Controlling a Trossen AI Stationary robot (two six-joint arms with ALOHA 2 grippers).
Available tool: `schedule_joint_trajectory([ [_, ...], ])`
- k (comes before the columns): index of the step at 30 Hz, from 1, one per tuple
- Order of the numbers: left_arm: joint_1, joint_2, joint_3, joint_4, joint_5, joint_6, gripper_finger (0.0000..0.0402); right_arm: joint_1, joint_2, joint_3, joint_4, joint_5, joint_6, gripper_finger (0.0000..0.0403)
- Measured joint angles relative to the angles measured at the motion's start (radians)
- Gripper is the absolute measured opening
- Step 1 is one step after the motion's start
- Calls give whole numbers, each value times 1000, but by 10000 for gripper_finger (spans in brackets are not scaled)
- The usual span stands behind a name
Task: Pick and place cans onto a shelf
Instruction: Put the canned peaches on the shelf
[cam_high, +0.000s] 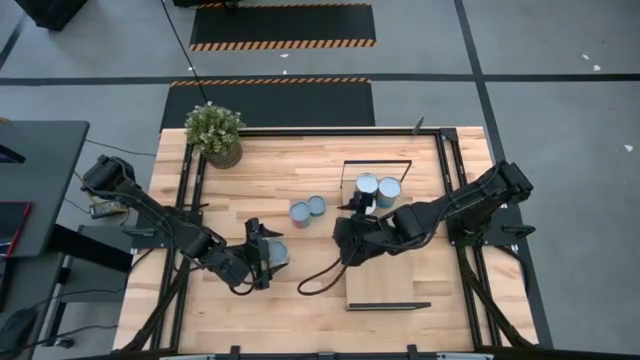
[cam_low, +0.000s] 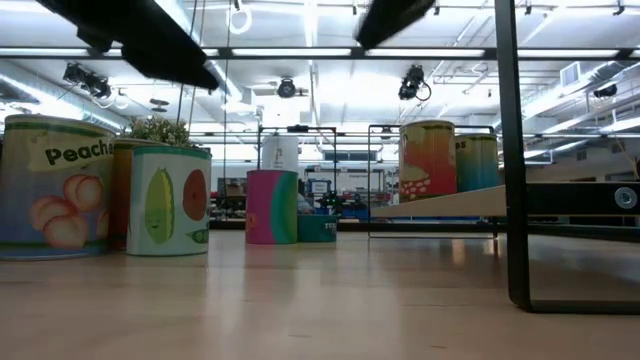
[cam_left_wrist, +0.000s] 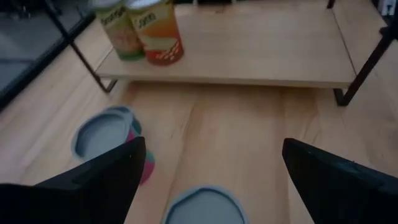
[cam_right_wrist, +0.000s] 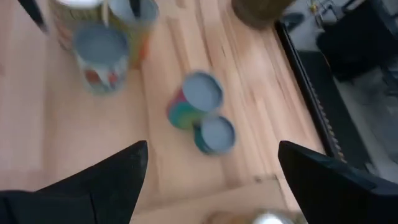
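Near the table's front edge the left gripper (cam_high: 268, 256) hangs with fingers spread above a can (cam_left_wrist: 205, 206). Farther back, the right gripper (cam_high: 345, 240), also spread, hovers over the shelf (cam_high: 385, 285), where two cans (cam_high: 378, 188) stand at its far end.

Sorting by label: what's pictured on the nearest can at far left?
Pink-orange peaches under dark "Peach" lettering on the peach can, clearest in the low view.
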Motion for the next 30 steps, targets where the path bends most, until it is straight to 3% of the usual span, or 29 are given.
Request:
schedule_joint_trajectory([
  [4, 1, -9, 16, -80, 2, -33, 385, 0, 0, 0, 22, -43, 10, 368],
  [10, 1, -51, 99, -351, 51, -158, 385, 6, 0, 0, -70, -46, 126, 368],
  [16, 4, -68, 128, -520, 158, -221, 385, 45, 0, -69, 67, -52, 94, 368],
  [20, 36, -68, 128, -590, 181, -306, 385, 55, 0, -124, 191, -40, 63, 368],
  [26, 59, -68, 160, -627, 356, -362, 385, 61, 0, -163, 300, -36, 8, 368],
  [30, 22, -68, 204, -646, 351, -380, 385, 60, 1, -164, 302, -8, -13, 368],
])
